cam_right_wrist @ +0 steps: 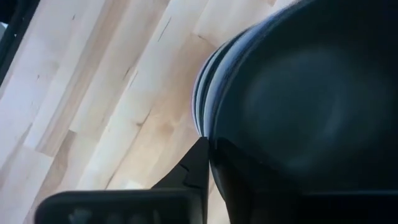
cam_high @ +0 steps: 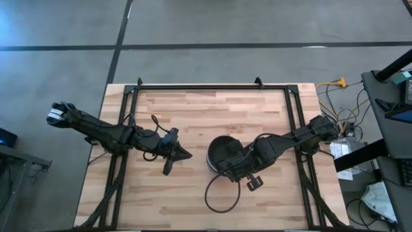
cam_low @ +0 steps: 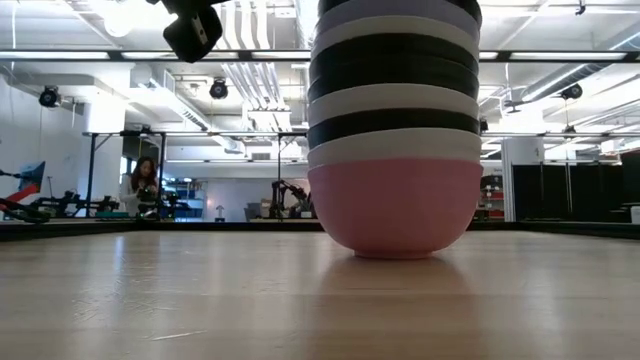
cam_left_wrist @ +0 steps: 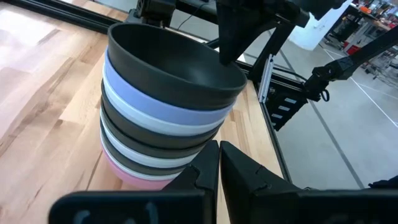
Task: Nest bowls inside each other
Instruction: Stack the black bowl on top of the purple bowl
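The bowls stand nested in one stack [cam_high: 221, 151] [cam_low: 395, 150] right of the table's middle. A pink bowl [cam_low: 395, 205] at the bottom rests on the wood. Black and white bowls and a lavender one [cam_left_wrist: 155, 99] are above it, with a black bowl [cam_left_wrist: 174, 62] on top. My right gripper [cam_high: 235, 166] [cam_right_wrist: 208, 144] reaches in from the right and is shut at the top bowl's rim. My left gripper [cam_high: 187, 154] [cam_left_wrist: 219, 152] is shut. It hovers just left of the stack, pointing at it and touching nothing. My right gripper holds the top black bowl by its rim [cam_right_wrist: 214, 134] on the side toward the table's right near corner. One finger [cam_right_wrist: 196, 168] is outside the wall; the other merges with the dark inside of the bowl. It comes slanting down from the right. The bowl sits level in the stack.
A black cable loop [cam_high: 222, 193] hangs from my right arm near the stack, toward the near edge. Black frame rails [cam_high: 212, 87] run along the table's far, left and right edges. Bare wood shows far of the stack and at the near left. A person [cam_low: 140, 185] sits far back in the room.
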Robot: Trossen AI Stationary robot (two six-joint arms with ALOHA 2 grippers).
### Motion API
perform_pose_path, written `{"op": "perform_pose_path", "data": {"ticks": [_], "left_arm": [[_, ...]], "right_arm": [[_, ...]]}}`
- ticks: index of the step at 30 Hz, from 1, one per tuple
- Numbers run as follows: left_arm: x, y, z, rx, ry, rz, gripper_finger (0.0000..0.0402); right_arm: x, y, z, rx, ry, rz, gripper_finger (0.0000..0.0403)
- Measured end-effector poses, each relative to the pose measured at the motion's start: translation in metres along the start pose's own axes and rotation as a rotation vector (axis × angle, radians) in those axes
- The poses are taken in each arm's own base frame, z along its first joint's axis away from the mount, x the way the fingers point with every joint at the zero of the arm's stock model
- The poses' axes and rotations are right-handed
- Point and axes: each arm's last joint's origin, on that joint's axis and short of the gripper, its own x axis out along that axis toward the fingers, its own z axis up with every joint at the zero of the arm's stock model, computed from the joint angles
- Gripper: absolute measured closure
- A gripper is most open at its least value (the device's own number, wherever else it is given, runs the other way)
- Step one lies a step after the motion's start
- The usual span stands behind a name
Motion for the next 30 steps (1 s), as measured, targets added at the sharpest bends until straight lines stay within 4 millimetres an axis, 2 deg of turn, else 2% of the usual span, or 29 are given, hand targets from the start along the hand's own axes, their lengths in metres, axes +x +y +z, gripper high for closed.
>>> {"op": "perform_pose_path", "data": {"ticks": [10, 13, 16, 20, 23, 26, 30], "left_arm": [[0.0, 0.0, 0.001, -0.025, 0.001, -0.005, 0.0402], [-0.001, -0.002, 0.008, -0.081, -0.023, -0.011, 0.0402], [-0.001, -0.007, 0.02, -0.057, -0.083, -0.038, 0.0402], [0.007, -0.015, 0.037, 0.01, -0.154, -0.066, 0.0402], [0.024, -0.013, 0.042, 0.034, -0.113, -0.08, 0.0402], [0.047, -0.008, 0.041, 0.039, -0.063, -0.065, 0.0402], [0.067, 0.001, 0.044, 0.031, -0.044, -0.024, 0.0402]], "right_arm": [[-0.008, 0.0, -0.004, 0.025, -0.018, 0.002, 0.0309], [-0.02, 0.0, -0.007, 0.042, -0.037, 0.0, 0.0295], [-0.043, -0.002, -0.009, 0.093, -0.11, -0.003, 0.029], [-0.08, -0.003, -0.021, 0.213, -0.283, -0.001, 0.0297], [-0.1, -0.003, -0.039, 0.33, -0.454, -0.029, 0.0306], [-0.105, -0.002, -0.061, 0.45, -0.621, -0.097, 0.0312], [-0.092, 0.001, -0.085, 0.607, -0.86, -0.078, 0.0314]]}}
